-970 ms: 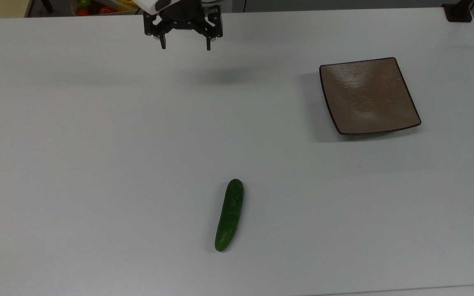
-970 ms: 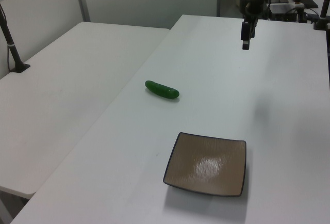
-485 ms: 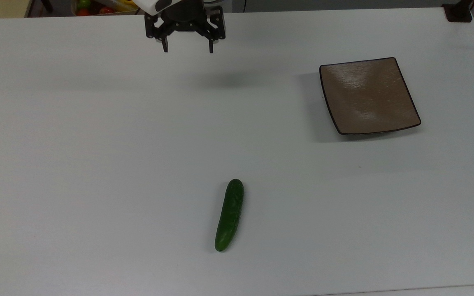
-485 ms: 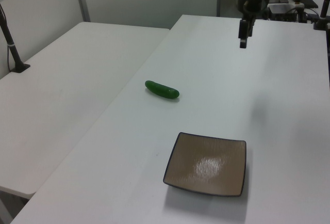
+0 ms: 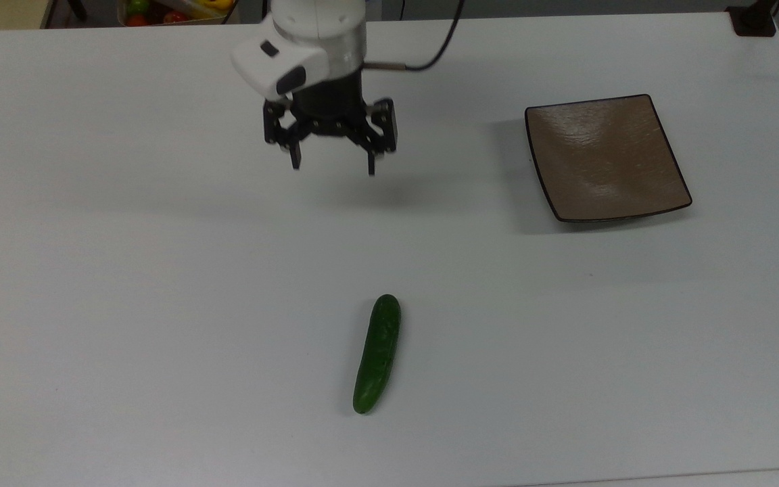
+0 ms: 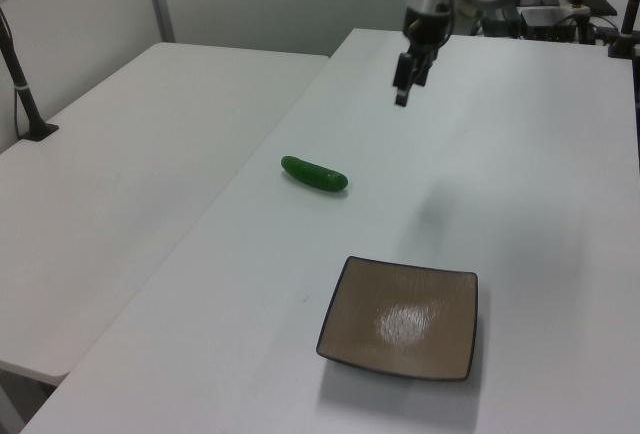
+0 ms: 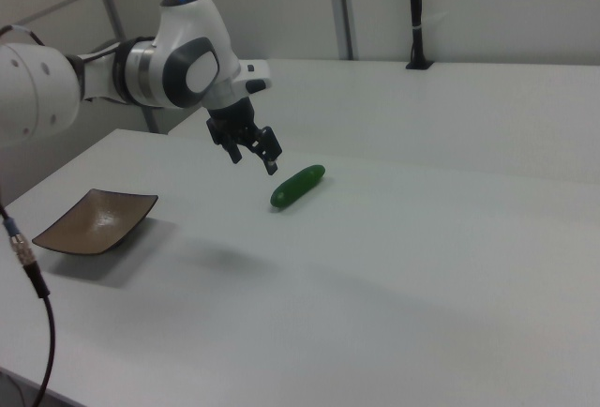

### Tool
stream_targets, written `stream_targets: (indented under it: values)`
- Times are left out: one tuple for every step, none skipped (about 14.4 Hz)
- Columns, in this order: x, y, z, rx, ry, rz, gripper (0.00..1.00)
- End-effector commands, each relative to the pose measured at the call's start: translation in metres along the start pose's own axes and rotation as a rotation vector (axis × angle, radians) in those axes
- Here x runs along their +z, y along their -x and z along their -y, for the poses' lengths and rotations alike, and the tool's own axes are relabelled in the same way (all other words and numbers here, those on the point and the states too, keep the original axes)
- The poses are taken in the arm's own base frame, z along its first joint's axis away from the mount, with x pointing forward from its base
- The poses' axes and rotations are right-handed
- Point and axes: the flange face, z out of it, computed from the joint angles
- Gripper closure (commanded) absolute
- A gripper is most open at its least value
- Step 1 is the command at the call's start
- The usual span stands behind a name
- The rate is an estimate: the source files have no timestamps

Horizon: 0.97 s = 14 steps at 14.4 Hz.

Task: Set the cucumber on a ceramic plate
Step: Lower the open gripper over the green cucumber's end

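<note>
- We see bright, even, diffuse light in all three views, coming from overhead.
- The white surface (image 5: 159, 270) reads pale grey-blue, with no hard highlights.
- The hand (image 5: 332, 166) throws a soft, blurred shadow on the surface, just toward the top view's right.
- The ceramic plate (image 5: 606, 159) shows broad glare on its glaze and casts a soft shadow to the top view's left.
- We note a white glare patch at the plate's centre in the left view.
- The cucumber (image 5: 377, 353) appears sharp, with faint specular flecks.

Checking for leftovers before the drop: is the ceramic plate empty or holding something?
Empty. The ceramic plate shows only its bare brown dished centre; the cucumber lies apart on the white table.
</note>
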Motion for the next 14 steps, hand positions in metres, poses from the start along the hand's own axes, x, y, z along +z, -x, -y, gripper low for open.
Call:
stream_targets:
  values:
    - [0.031,-0.051,0.024,0.169,0.007,-0.099,0.0]
    - [0.038,-0.059,0.029,0.216,0.003,-0.13,0.0]
    - [0.048,-0.064,0.034,0.248,0.003,-0.15,0.0]
    - [0.067,-0.069,0.044,0.259,0.021,-0.174,0.0]
    - [0.086,-0.073,0.055,0.265,0.039,-0.195,0.0]
    - [0.106,-0.076,0.06,0.279,0.051,-0.195,0.0]
    - [0.118,-0.081,0.063,0.281,0.063,-0.203,0.0]
    - [0.13,-0.086,0.069,0.302,0.061,-0.222,0.0]
    - [0.138,-0.087,0.07,0.31,0.065,-0.232,0.0]
    - [0.146,-0.088,0.072,0.31,0.072,-0.248,0.0]
    - [0.154,-0.089,0.073,0.314,0.081,-0.254,0.0]
    - [0.162,-0.088,0.076,0.309,0.094,-0.257,0.0]
    - [0.17,-0.088,0.076,0.304,0.107,-0.257,0.0]
    - [0.176,-0.087,0.078,0.295,0.116,-0.257,0.0]
